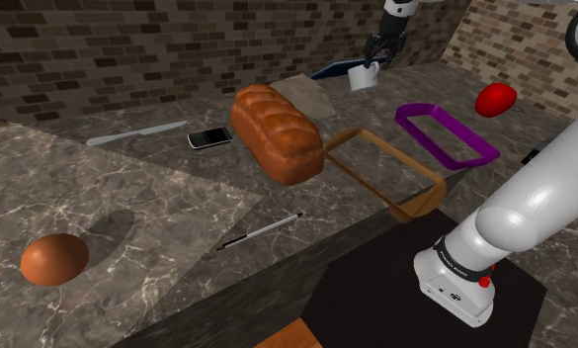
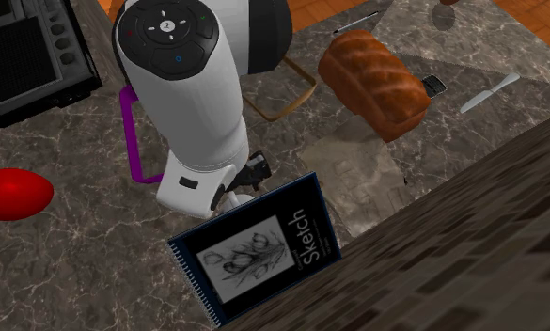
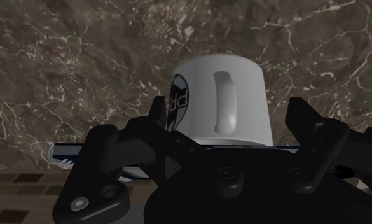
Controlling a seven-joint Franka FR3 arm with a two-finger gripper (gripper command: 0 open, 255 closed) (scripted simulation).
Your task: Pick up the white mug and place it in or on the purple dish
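The white mug [image 1: 364,76] with a dark logo stands on the marble counter at the back, just in front of the blue sketchbook [image 1: 331,69]. My black gripper [image 1: 379,51] comes down on it from above. In the wrist view the mug [image 3: 219,102] sits between the two fingers [image 3: 160,113], handle facing the camera. The fingers stand apart, and a gap shows between the mug and one of them. The purple dish [image 1: 445,134], an open rectangular frame, lies to the shoulder view's right of the mug and nearer the stand. In the second exterior view the arm hides the mug, and a strip of the purple dish [image 2: 132,141] shows.
A bread loaf [image 1: 277,131], a brown wooden tray [image 1: 385,170], a phone [image 1: 209,137], a knife [image 1: 133,133], a pen [image 1: 262,231], a red object [image 1: 495,98] and a brown egg-shaped object [image 1: 53,259] lie on the counter. Brick walls close the back.
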